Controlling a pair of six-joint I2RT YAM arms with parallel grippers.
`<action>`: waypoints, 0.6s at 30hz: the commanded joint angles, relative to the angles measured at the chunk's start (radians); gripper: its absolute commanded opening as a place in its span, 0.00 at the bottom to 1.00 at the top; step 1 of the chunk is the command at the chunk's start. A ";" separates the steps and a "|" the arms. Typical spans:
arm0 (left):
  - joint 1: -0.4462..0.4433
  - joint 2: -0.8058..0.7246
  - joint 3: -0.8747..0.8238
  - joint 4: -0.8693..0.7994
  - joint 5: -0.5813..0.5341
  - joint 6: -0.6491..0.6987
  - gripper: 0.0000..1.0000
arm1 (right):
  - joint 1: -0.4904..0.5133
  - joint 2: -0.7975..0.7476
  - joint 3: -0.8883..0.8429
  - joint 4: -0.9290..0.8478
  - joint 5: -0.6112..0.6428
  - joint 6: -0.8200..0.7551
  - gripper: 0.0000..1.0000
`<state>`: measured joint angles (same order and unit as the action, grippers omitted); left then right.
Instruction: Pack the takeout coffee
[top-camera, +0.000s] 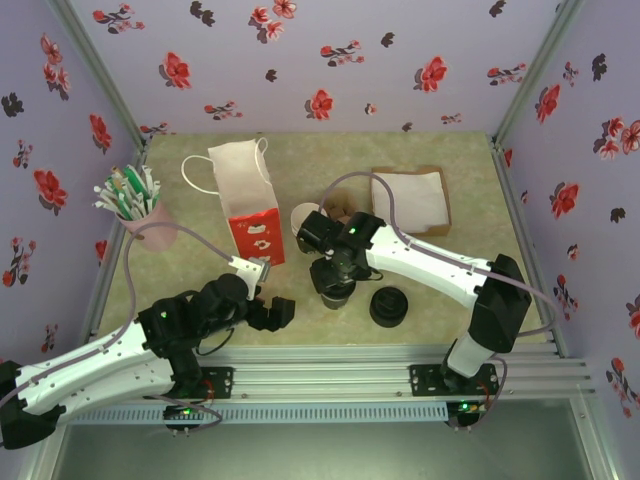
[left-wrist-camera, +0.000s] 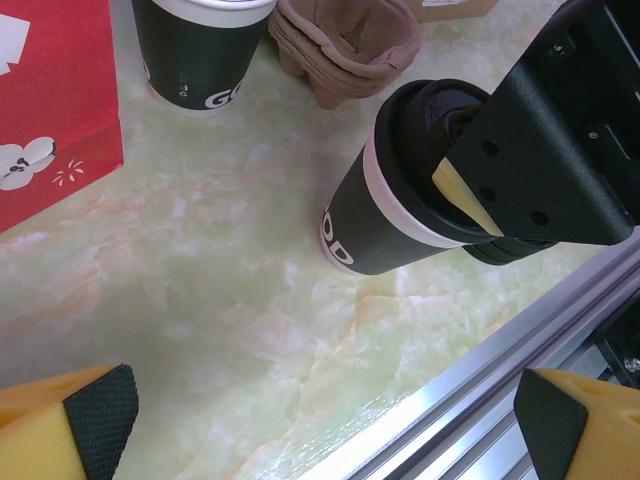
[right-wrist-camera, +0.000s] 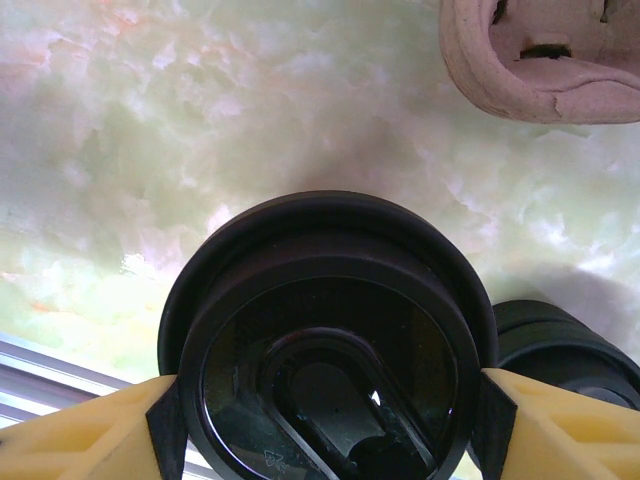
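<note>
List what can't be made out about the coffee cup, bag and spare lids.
- Left wrist view: lettering on the coffee cup wraps out of sight.
- Right wrist view: the lid hides the cup's body; the spare lids are cut off by the right gripper and the frame edge.
- Top view: the right gripper covers the cup's lid; the inside of the bag is hidden by its own side.

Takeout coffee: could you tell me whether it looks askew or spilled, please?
Nothing clearly stands out: the takeout coffee has its lid on, gripped by the right gripper, with no spill on the table. Its lean may be camera angle.
</note>
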<state>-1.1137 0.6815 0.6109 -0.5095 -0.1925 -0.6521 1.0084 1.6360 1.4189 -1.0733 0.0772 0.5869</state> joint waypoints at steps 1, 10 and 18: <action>-0.003 -0.001 -0.006 0.015 -0.028 -0.009 0.99 | 0.010 -0.004 -0.010 0.007 -0.008 0.025 0.72; -0.003 -0.002 -0.008 0.016 -0.028 -0.010 0.99 | 0.009 0.012 -0.014 0.015 -0.022 0.021 0.72; -0.003 0.000 -0.012 0.019 -0.027 -0.010 0.99 | 0.009 0.017 -0.017 0.022 -0.034 0.019 0.72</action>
<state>-1.1137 0.6815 0.6064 -0.5091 -0.1925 -0.6521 1.0084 1.6363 1.4178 -1.0569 0.0513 0.5865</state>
